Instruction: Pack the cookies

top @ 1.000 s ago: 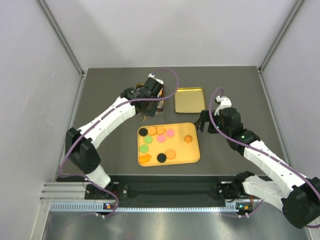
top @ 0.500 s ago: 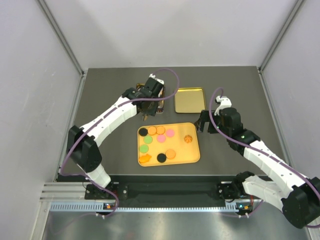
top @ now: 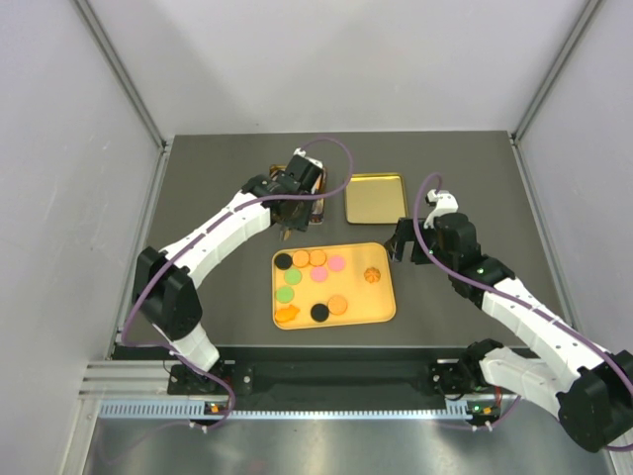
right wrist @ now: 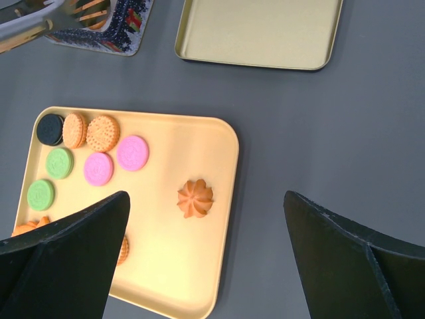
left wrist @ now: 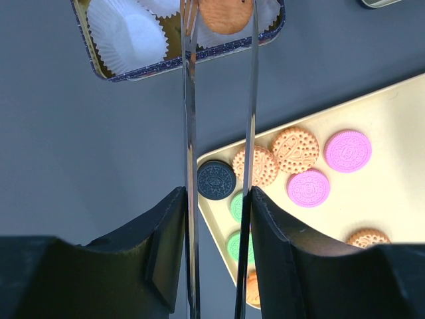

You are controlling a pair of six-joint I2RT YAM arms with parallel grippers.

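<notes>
— What do the surfaces look like?

— The table [left wrist: 80,146] is dark grey, matt and smooth. The tray [right wrist: 172,259] is yellow with a soft satin finish. The lid [right wrist: 259,30] looks like gold metal with a faint sheen.

— And the arms?

— The left gripper [left wrist: 220,8] has long fingers [left wrist: 190,133] of mirror-polished metal. The tan cookie [left wrist: 229,13] between them is dotted and dry-looking. The right gripper [right wrist: 206,199] has fingers [right wrist: 60,266] of matt black plastic. White pleated paper cups [left wrist: 126,33] sit in the tin [left wrist: 159,64], which is gold metal inside.
</notes>
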